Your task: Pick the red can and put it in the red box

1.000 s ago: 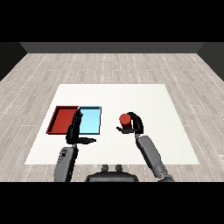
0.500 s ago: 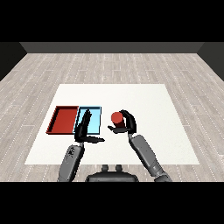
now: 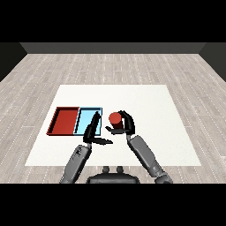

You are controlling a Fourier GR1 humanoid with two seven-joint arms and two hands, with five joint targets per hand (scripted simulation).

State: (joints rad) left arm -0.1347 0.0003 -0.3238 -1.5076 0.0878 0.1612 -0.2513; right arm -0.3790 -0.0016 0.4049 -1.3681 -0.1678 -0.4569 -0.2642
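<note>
Right hand (image 3: 125, 125) curls its fingers round the red can (image 3: 114, 118), left hand (image 3: 92, 132) open; it needs to cross the blue tray (image 3: 84, 119), level, to the red tray (image 3: 65, 120).

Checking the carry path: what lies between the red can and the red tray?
In the head view, the light blue tray lies between the red can, held in the right hand, and the red tray. The left hand reaches over the blue tray's near right edge.

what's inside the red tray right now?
Nothing visible: the red tray shows only its bare floor. The red can is outside it, held in the right hand. The left hand covers part of the light blue tray, not the red one.
</note>
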